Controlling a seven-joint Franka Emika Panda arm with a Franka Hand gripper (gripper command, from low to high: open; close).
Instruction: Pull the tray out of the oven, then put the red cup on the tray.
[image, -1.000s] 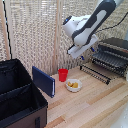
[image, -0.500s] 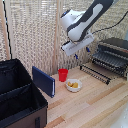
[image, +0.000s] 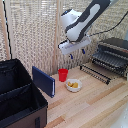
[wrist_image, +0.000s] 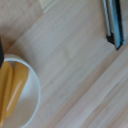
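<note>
Your gripper (image: 76, 52) hangs high with nothing in it; it is wide open. Below it stands the small bright red plastic cup (image: 63, 74), beside the white bowl (image: 73, 85). The dark barred tray (image: 107, 60) sits on the open door of the boxy toaster oven (image: 115, 51), off toward the exterior view's right.

The arm (image: 89, 19) is clad in smooth white rounded shells, with darker black or grey sections at the joints and along the upper link. Its wrist ends in a bulbous white housing above a flat, pale rectangular gripper (image: 76, 52) body. Short dark jaws stick out beneath that body. Blur hides any screws or markings.
</note>
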